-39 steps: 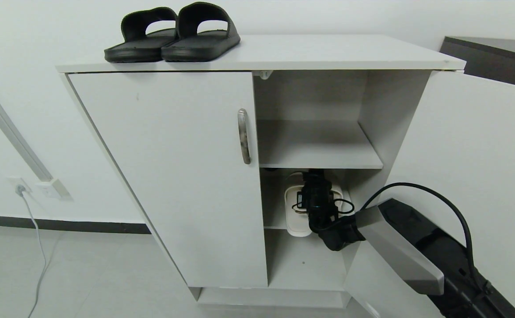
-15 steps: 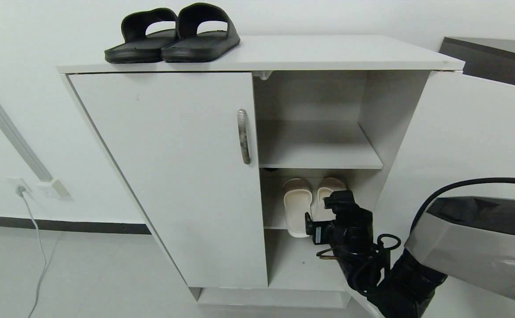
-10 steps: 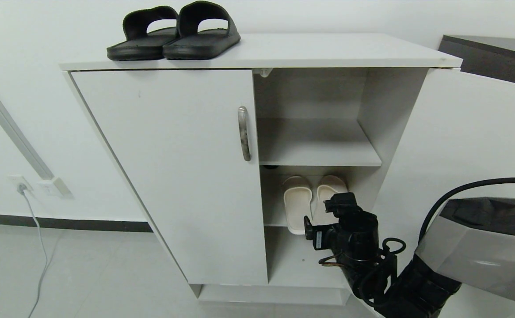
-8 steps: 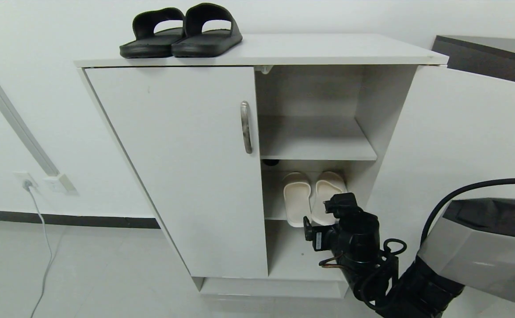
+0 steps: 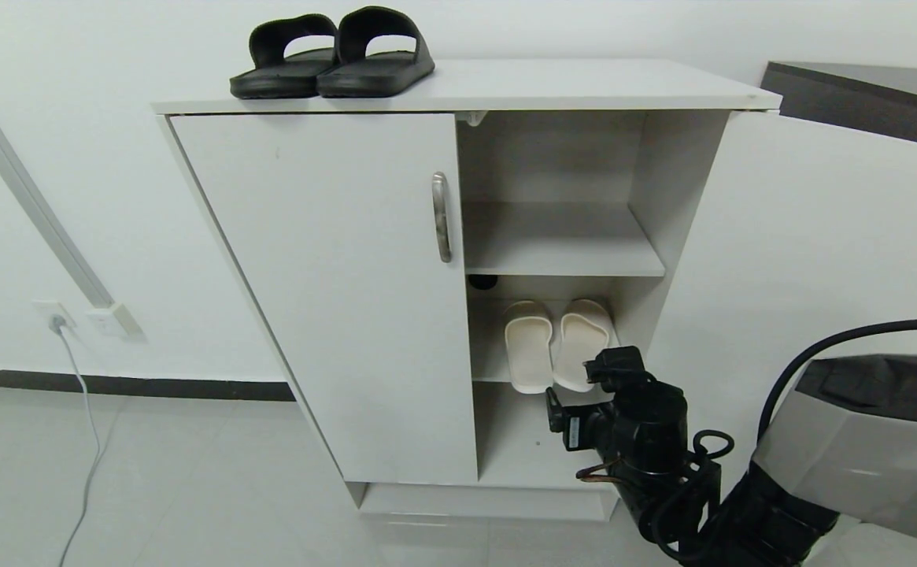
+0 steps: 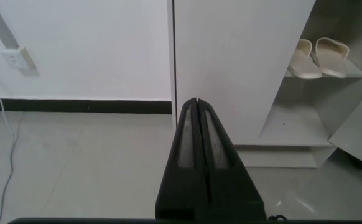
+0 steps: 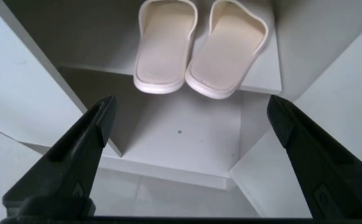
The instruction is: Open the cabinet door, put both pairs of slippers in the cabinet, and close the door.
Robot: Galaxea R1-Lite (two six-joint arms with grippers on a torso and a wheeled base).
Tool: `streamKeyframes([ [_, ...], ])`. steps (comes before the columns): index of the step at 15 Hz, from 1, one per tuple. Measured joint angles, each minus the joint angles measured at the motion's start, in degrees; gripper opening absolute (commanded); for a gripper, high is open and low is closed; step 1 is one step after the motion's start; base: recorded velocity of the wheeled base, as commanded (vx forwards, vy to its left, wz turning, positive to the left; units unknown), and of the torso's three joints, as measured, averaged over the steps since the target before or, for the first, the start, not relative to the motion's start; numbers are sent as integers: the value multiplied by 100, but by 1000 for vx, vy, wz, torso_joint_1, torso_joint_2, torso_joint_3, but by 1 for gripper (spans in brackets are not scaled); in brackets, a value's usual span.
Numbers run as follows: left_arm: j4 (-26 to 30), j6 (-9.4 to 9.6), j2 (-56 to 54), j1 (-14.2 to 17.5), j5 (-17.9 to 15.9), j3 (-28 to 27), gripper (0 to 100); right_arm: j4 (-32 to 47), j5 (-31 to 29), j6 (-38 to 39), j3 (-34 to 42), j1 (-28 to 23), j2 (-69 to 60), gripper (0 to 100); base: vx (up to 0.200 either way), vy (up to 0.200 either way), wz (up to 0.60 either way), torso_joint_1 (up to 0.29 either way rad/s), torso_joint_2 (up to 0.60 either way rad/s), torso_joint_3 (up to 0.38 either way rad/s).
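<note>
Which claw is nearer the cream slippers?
Right. The open right claw hangs just in front of the cream slippers; the shut left claw sits farther back, facing the closed door.

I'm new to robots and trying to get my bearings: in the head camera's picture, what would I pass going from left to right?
wall socket → black slippers on top of the cabinet → white slippers on a shelf inside → open door
</note>
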Motion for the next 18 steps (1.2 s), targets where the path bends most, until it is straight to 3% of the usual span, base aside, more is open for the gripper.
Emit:
streamKeyframes([
  [8,2,-1,0,0,-2,-2,0,-72,4,22,35,-11,-6,100,0,0,0,5,3,137],
  [15,0,-1,0,2,2,-2,0,-68,4,22,121,-33,11,100,0,0,0,1,0,10],
  [18,-2,-9,0,2,0,-2,0,-79,6,22,129,-26,17,100,0,200,0,1,1,7],
])
